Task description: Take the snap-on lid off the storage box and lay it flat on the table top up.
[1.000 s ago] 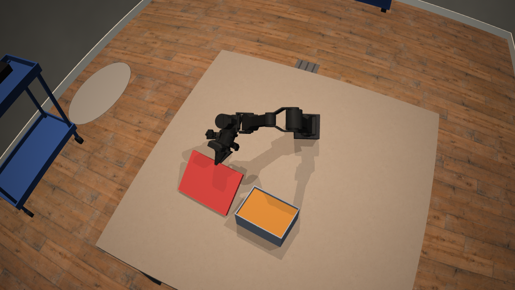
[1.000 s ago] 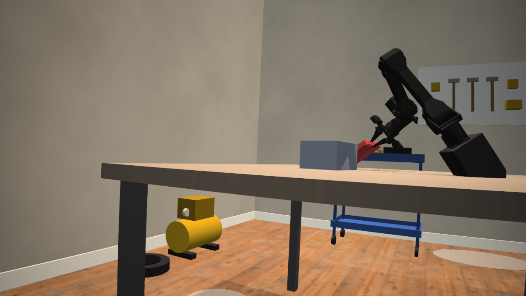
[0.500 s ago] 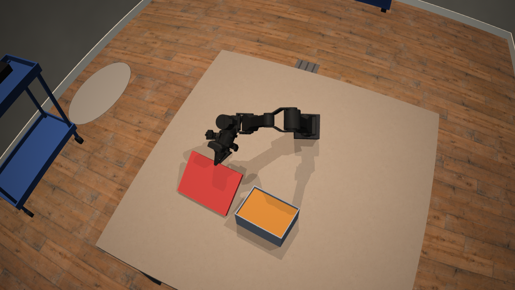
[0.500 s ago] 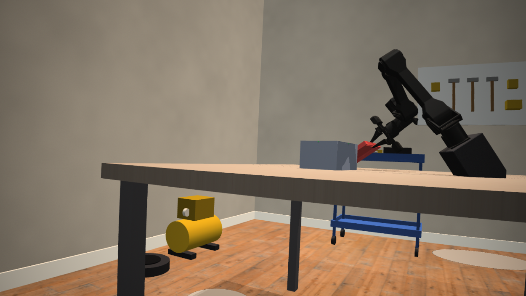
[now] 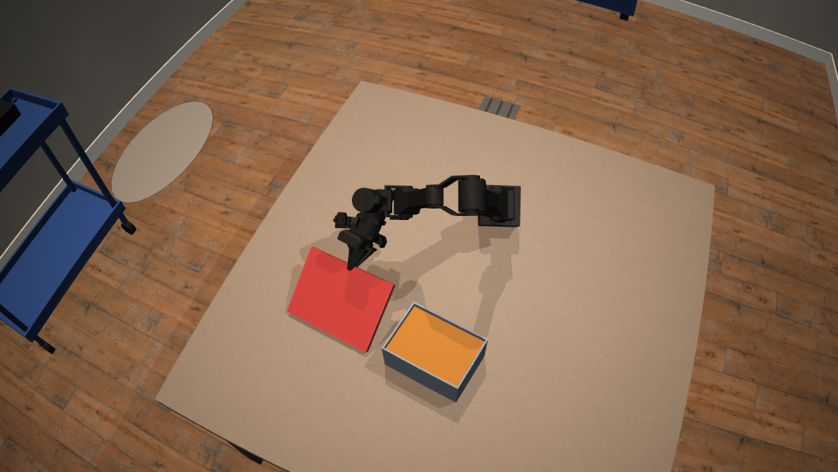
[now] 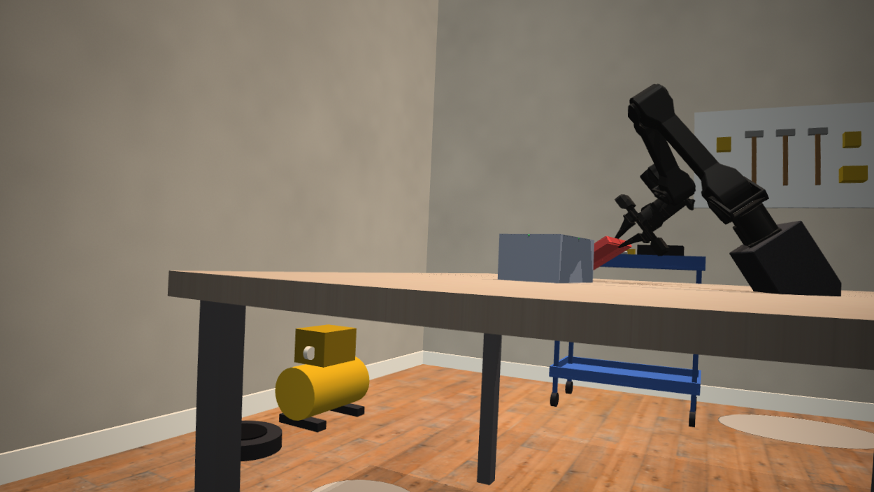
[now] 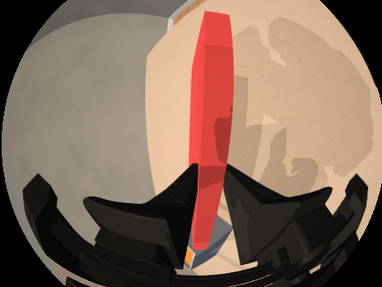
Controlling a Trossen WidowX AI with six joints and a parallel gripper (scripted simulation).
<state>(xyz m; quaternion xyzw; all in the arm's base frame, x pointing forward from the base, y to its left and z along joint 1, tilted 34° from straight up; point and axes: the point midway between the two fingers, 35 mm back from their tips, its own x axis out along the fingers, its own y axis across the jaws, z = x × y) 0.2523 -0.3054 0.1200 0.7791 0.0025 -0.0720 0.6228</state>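
1. The gripper (image 5: 354, 265) is clenched on the near edge of the red lid (image 5: 340, 299), left of centre in the top view.
2. The lid hangs tilted above the table (image 5: 586, 263), off the box.
3. The open storage box (image 5: 435, 350), orange inside, sits just lower right of the lid.

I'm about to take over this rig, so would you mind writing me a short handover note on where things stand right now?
Gripper: shut on the red lid, pinching its edge nearest the arm.
Lid: off the storage box, top facing up, beside the box with a gap showing from above; the exterior view shows the gripped edge raised, so it is tilted, not flat.
Box: open on the table, orange inside.
Done: lid removed and carried aside.
Left: lower the lid flat, clear of the box, release, retreat.
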